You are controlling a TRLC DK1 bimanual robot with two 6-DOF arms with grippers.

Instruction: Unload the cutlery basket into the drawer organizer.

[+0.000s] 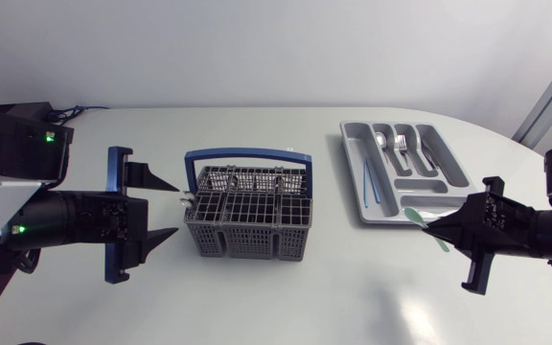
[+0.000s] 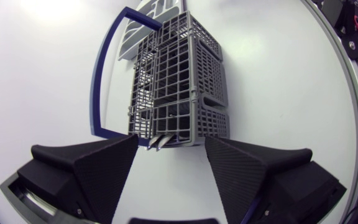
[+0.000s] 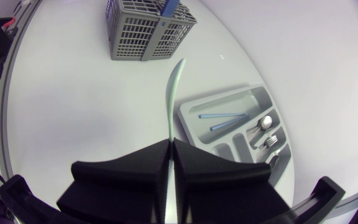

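The grey cutlery basket [image 1: 247, 235] with a blue handle [image 1: 247, 152] stands mid-table. My left gripper [image 1: 172, 207] is open just left of it, level with its end wall. In the left wrist view the basket [image 2: 179, 81] lies ahead of the open gripper [image 2: 169, 155], and silver utensil tips [image 2: 160, 142] poke out of its near wall. The grey drawer organizer [image 1: 351, 144] sits at the right. My right gripper [image 1: 435, 228] is shut on a pale green utensil [image 1: 413, 216] by the organizer's near corner. That utensil [image 3: 173, 93] sticks out ahead of the gripper [image 3: 171, 148].
The organizer [image 3: 194, 106] holds two blue sticks [image 3: 222, 118] in one long compartment and silver forks and spoons [image 3: 267, 132] in others. Bare table stretches in front of the basket and between basket and organizer.
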